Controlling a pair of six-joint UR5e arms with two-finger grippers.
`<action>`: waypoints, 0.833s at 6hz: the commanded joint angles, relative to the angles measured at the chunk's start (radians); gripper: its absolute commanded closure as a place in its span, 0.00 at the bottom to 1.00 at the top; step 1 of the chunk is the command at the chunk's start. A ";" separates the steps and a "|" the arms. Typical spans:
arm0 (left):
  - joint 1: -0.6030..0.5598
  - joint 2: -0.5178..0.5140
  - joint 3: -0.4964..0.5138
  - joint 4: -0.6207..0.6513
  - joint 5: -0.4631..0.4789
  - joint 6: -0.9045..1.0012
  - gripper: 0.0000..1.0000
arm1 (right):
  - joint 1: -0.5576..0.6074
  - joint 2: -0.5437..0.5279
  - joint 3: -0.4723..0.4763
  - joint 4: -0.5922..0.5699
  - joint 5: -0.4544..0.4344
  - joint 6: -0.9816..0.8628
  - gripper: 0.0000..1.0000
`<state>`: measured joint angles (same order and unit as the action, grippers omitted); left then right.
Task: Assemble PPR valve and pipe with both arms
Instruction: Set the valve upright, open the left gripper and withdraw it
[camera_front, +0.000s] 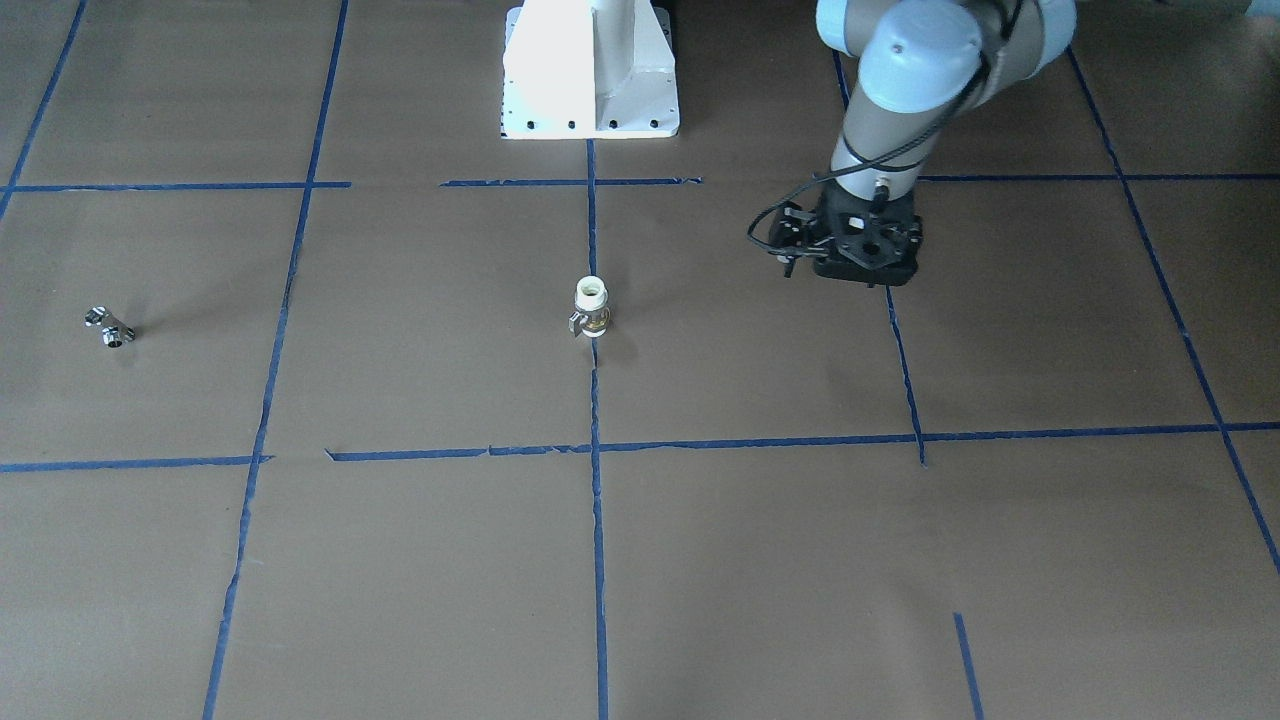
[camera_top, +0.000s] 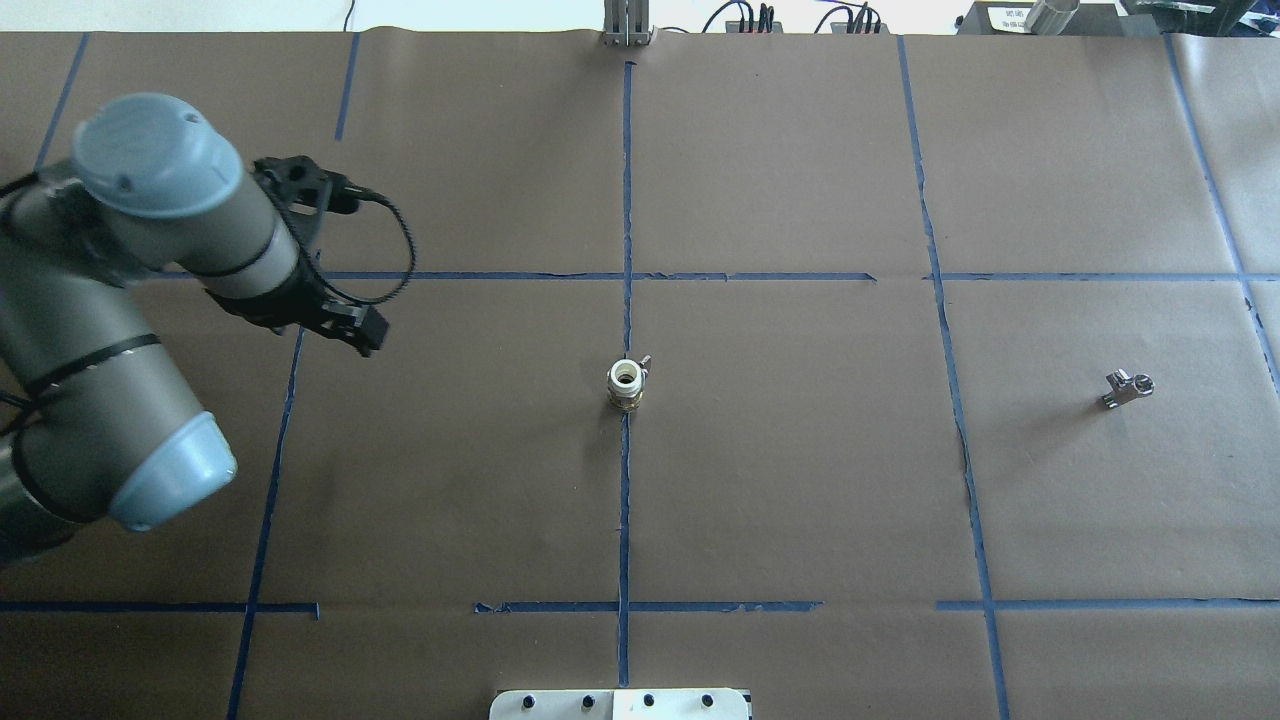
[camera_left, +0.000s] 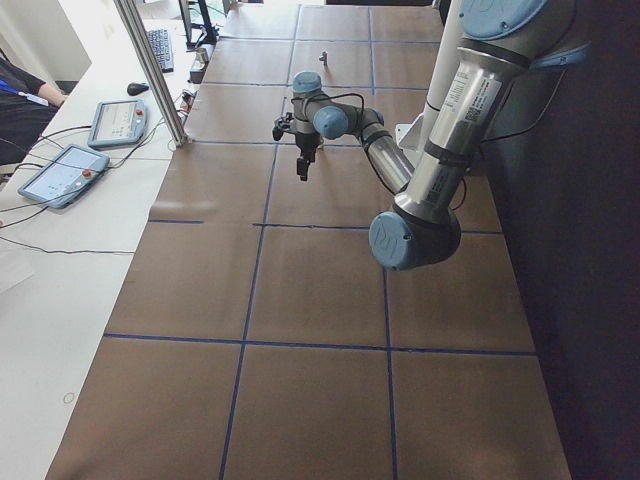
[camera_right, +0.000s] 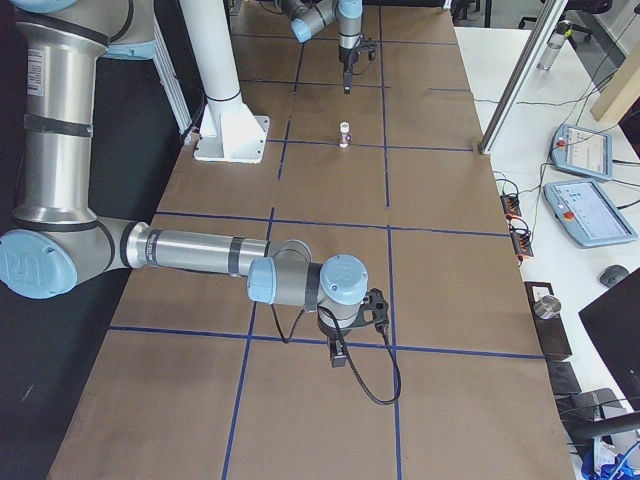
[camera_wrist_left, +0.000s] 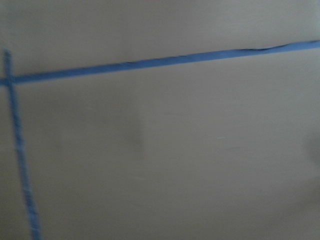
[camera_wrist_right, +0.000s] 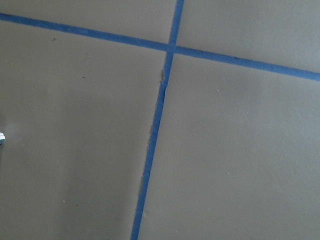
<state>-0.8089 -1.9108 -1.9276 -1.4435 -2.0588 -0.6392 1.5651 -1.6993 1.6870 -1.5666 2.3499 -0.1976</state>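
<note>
Two parts wait unjoined on the brown-papered tabletop (camera_top: 800, 480), gridded with blue tape (camera_top: 625, 200); the job appears to be at its opening step, the reach for each piece. The left arm (camera_top: 90, 400) hangs its tool (camera_top: 362, 330) above a tape line on the robot's left side, well apart from both parts. Whether its fingers are parted or closed cannot be told. The right arm (camera_right: 190, 250) holds its tool (camera_right: 338, 355) low over a tape line at the robot's right end. It shows only in the side view, so its state cannot be told either. The PPR valve (camera_top: 625, 383) stands upright on the centre tape line, one open white end up, brass band below, its small lever poking out sideways. The pipe (camera_top: 1128, 388) lies on its side far to the robot's right, well apart from the valve. To do the step well, the left tool should probably come down square over the valve and close on the white collar, clear of the lever, without tipping it. The right tool should take the shiny pipe across its body, leaving the mating end free.
</note>
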 joint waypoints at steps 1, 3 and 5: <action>-0.273 0.234 0.002 -0.024 -0.124 0.386 0.00 | -0.028 0.036 0.042 -0.004 0.006 0.093 0.00; -0.572 0.362 0.172 -0.029 -0.269 0.737 0.00 | -0.069 0.041 0.042 -0.001 0.006 0.113 0.00; -0.784 0.425 0.266 -0.038 -0.305 0.911 0.00 | -0.153 0.062 0.069 0.003 0.008 0.284 0.00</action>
<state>-1.4946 -1.5250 -1.6901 -1.4786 -2.3454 0.2091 1.4587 -1.6483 1.7382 -1.5657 2.3579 -0.0108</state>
